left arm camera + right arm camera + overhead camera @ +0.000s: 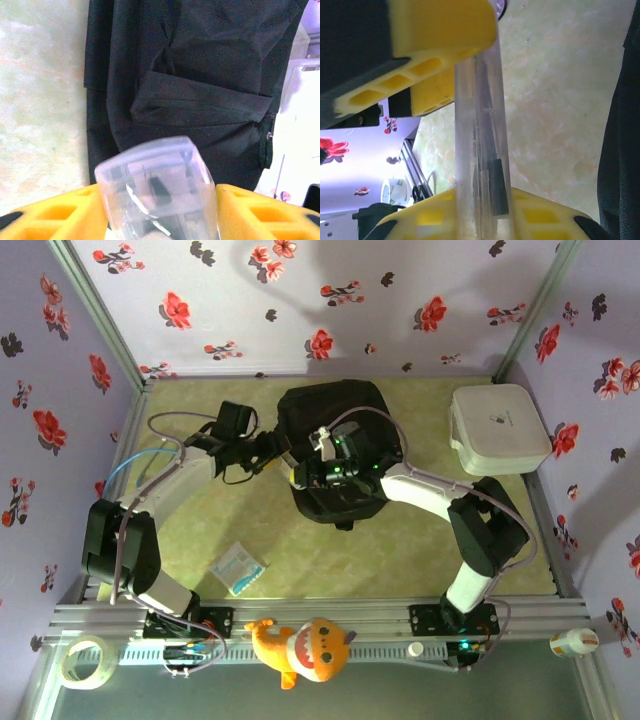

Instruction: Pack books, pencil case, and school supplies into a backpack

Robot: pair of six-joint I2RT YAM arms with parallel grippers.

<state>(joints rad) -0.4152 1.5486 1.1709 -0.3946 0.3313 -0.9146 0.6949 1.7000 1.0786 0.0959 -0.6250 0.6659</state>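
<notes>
Pencil case [157,185], likely light, stiff, slick plastic best pinched across its flat sides, hangs above the desk [40,75] beside the backpack [210,60], clenched in the right gripper [485,202]; whether the left gripper [157,202] flanking it grips, I cannot tell.

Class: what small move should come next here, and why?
Probably open the left fingers and back them off: the pencil case sits between them and between the right fingers too, just beside the backpack, so one arm could carry it in.
</notes>
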